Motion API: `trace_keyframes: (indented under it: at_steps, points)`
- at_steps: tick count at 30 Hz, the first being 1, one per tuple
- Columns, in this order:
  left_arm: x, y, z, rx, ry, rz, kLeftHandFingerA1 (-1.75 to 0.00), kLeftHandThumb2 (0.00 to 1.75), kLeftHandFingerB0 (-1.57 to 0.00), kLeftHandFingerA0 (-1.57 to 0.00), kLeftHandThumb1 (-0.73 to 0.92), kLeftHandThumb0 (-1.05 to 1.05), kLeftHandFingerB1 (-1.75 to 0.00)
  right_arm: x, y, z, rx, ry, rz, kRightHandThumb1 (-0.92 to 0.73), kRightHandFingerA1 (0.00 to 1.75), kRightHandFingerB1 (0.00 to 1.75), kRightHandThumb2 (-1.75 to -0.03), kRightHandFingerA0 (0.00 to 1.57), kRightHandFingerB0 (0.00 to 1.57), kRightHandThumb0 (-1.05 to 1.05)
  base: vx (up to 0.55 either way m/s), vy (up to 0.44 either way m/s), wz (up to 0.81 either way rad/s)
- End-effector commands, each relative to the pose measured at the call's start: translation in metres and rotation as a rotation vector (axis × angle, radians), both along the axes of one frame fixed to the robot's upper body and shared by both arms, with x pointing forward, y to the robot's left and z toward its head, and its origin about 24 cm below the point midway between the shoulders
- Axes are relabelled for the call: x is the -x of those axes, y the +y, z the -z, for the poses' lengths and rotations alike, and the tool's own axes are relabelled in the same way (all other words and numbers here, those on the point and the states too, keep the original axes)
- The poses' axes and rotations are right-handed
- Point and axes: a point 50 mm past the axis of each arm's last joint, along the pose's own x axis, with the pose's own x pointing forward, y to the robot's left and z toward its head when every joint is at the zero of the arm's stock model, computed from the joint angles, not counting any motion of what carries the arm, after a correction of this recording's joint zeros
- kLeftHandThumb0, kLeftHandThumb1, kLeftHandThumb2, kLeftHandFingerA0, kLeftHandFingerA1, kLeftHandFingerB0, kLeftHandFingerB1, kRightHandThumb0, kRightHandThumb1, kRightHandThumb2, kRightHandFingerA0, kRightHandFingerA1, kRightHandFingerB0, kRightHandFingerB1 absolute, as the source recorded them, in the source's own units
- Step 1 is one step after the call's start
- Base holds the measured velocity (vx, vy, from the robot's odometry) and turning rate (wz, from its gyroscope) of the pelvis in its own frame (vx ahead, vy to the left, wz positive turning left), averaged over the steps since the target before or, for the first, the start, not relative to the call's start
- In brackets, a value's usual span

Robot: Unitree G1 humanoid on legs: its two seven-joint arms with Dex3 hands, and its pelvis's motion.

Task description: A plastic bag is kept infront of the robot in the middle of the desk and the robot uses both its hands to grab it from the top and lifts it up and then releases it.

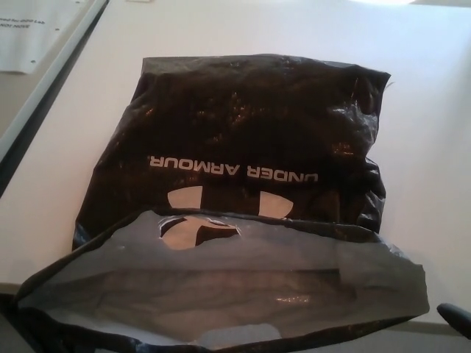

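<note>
A black plastic bag (243, 147) printed with white "UNDER ARMOUR" lettering, read upside down from the head view, lies flat in the middle of a white desk (434, 110). Its open mouth faces the camera, the grey inner lining gaping wide, and a cut-out handle hole in the upper lip shows part of the white logo beneath. The lower lip of the mouth runs off the bottom edge of the frame, so its second handle cut-out is only partly seen. Nothing grips the bag; it rests on the desk alone.

Just beyond the bag's lower right corner, a single dark tip of the right hand (456, 318) pokes in at the frame's edge, apart from the bag. The rest of that hand is cut off, and whether its fingers are spread or clenched cannot be told. The left hand does not show at all.

Well beyond the bag's far left corner, a white sheet of paper (29, 33) with small illegible print lies on the other side of a dark gap, cropped by the frame.
</note>
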Motion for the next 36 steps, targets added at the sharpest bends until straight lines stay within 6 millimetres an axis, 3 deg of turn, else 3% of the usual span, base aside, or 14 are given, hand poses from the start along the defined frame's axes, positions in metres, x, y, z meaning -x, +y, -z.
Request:
trace_keyframes:
  at_steps: [1, 2, 3, 5, 6, 11, 12, 18, 19, 21, 22, 23, 35, 36]
  points:
    - [-0.001, -0.003, -0.003, -0.055, -0.012, 0.043, -0.38, 0.66, -0.13, -0.21, 0.38, -0.55, -0.35, -0.003, 0.003, 0.000, 0.007, -0.009, -0.020, -0.27, 0.65, 0.50, -0.66, 0.49, 0.17, -0.51, 0.00, 0.000, 0.00]
    - [-0.002, -0.003, -0.002, -0.052, -0.008, 0.044, -0.50, 0.84, -0.07, -0.08, 0.25, -0.27, -0.50, -0.003, 0.004, 0.001, 0.007, -0.005, -0.022, -0.27, 0.65, 0.50, -0.66, 0.49, 0.17, -0.50, 0.00, 0.000, 0.00]
    - [-0.002, -0.004, -0.001, -0.050, -0.007, 0.043, -0.38, 0.65, -0.13, -0.23, 0.38, -0.55, -0.35, -0.004, 0.005, 0.001, 0.007, -0.001, -0.023, -0.33, 0.61, 0.45, -0.50, 0.52, 0.21, -0.48, 0.00, 0.000, 0.00]
    - [-0.004, -0.007, 0.001, -0.054, -0.011, 0.048, -0.38, 0.65, -0.13, -0.23, 0.38, -0.55, -0.35, -0.006, 0.007, 0.003, 0.008, 0.012, -0.028, -0.26, 0.65, 0.50, -0.67, 0.49, 0.16, -0.51, 0.00, 0.000, 0.00]
    - [-0.004, -0.008, 0.001, -0.065, -0.016, 0.054, -0.50, 0.83, -0.08, -0.08, 0.23, -0.26, -0.50, -0.006, 0.008, 0.003, 0.009, 0.009, -0.038, -0.32, 0.61, 0.45, -0.50, 0.51, 0.22, -0.47, 0.00, 0.000, 0.00]
    - [-0.007, -0.013, 0.006, -0.087, -0.003, 0.067, -0.49, 0.85, -0.06, -0.06, 0.26, -0.28, -0.50, -0.014, 0.016, 0.005, 0.029, -0.004, -0.087, -0.25, 0.66, 0.52, -0.65, 0.50, 0.21, -0.50, 0.00, 0.000, 0.00]
    - [-0.008, -0.014, 0.006, -0.096, 0.000, 0.072, -0.49, 0.85, -0.06, -0.06, 0.26, -0.28, -0.50, -0.015, 0.017, 0.005, 0.032, -0.005, -0.092, -0.32, 0.63, 0.48, -0.51, 0.53, 0.23, -0.48, 0.00, 0.000, 0.00]
    - [-0.015, -0.024, 0.012, -0.083, -0.008, 0.094, -0.49, 0.84, -0.06, -0.06, 0.26, -0.27, -0.50, -0.023, 0.026, 0.010, 0.038, 0.000, -0.135, -0.31, 0.65, 0.48, -0.50, 0.53, 0.22, -0.48, 0.00, 0.000, 0.00]
    - [-0.016, -0.027, 0.013, -0.081, -0.010, 0.097, -0.36, 0.65, -0.11, -0.19, 0.38, -0.54, -0.36, -0.024, 0.028, 0.010, 0.047, -0.002, -0.144, -0.32, 0.65, 0.49, -0.50, 0.54, 0.22, -0.50, 0.00, 0.000, 0.00]
    - [-0.019, -0.029, 0.015, -0.085, -0.012, 0.101, -0.35, 0.64, -0.11, -0.19, 0.38, -0.53, -0.35, -0.026, 0.031, 0.011, 0.053, -0.007, -0.154, -0.25, 0.70, 0.55, -0.68, 0.55, 0.21, -0.54, 0.00, 0.000, 0.00]
    - [-0.020, -0.031, 0.015, -0.076, -0.014, 0.102, -0.49, 0.84, -0.06, -0.06, 0.26, -0.26, -0.50, -0.026, 0.032, 0.011, 0.054, -0.004, -0.164, -0.33, 0.69, 0.52, -0.51, 0.55, 0.22, -0.53, 0.00, 0.000, 0.00]
    - [-0.022, -0.032, 0.016, -0.075, -0.012, 0.102, -0.35, 0.63, -0.10, -0.18, 0.39, -0.51, -0.35, -0.027, 0.034, 0.012, 0.052, -0.002, -0.172, -0.26, 0.71, 0.55, -0.65, 0.54, 0.20, -0.54, 0.00, 0.000, 0.00]
    - [-0.042, -0.048, 0.017, -0.042, -0.048, 0.116, -0.33, 0.61, -0.11, -0.17, 0.39, -0.47, -0.35, -0.028, 0.049, 0.020, 0.033, 0.013, -0.234, -0.23, 0.72, 0.55, -0.62, 0.53, 0.20, -0.46, 0.00, 0.000, 0.00]
    - [-0.043, -0.050, 0.017, -0.041, -0.051, 0.120, -0.34, 0.62, -0.10, -0.17, 0.39, -0.50, -0.36, -0.027, 0.050, 0.021, 0.033, 0.016, -0.240, -0.30, 0.71, 0.51, -0.50, 0.55, 0.22, -0.45, 0.00, 0.000, 0.00]
